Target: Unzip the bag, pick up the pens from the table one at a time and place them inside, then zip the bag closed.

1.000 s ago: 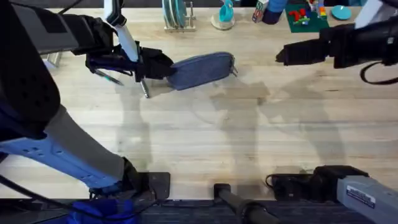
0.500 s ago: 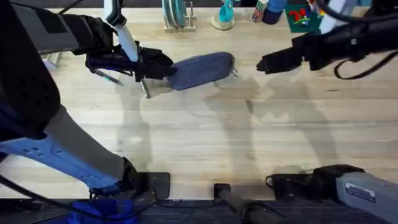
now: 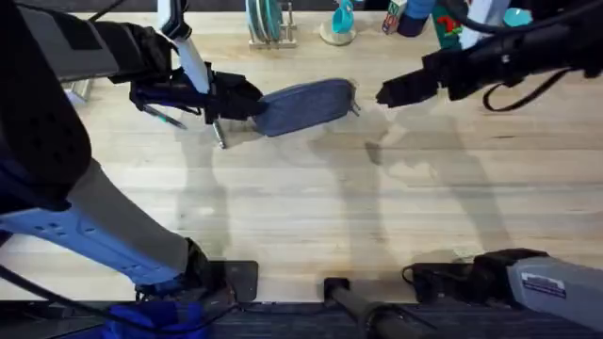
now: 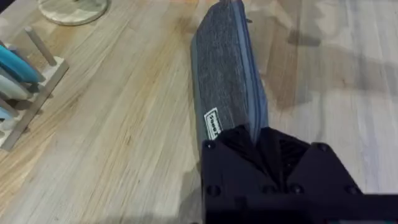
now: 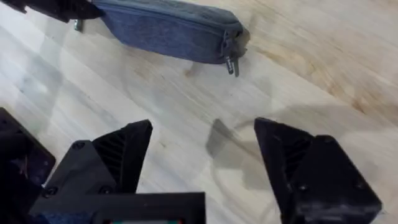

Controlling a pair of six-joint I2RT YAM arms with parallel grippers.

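Resting along the near edge of the table (image 3: 311,226): both arm bases, dark and blocky, left at the lower left, right at the lower right. Beyond them, bare plank with visible grain and soft shadows.

Farther out, toward the far left: the left gripper (image 3: 247,102) pressed together on the left end of the bag (image 3: 306,104), pinching the fabric. Seen from the left wrist, the bag (image 4: 227,87) running straight away from the black fingers, zipper along its right edge, small white label on the near side, the near end tucked between the fingers. Zipper shut along its whole visible length. Just beside that gripper on the table, a thin dark-and-silvery pen (image 3: 219,137) partly under the arm; a second thin shape further left, too hidden to name with confidence.

Bag lying slightly tilted, right end farther from the bases, pull tab (image 3: 355,107) hanging at that right end. From the right wrist, the same bag (image 5: 168,28) flat on the wood, pull tab (image 5: 231,62) drooping off its rounded end.

Hovering near that end, apart from it: the right gripper (image 3: 386,94), fingers spread wide and holding nothing, with fingers (image 5: 124,149) well apart in the right wrist view.

At the far edge: a wooden rack with blue plates (image 3: 268,24), a round wooden stand (image 3: 337,33), coloured toys (image 3: 462,24).
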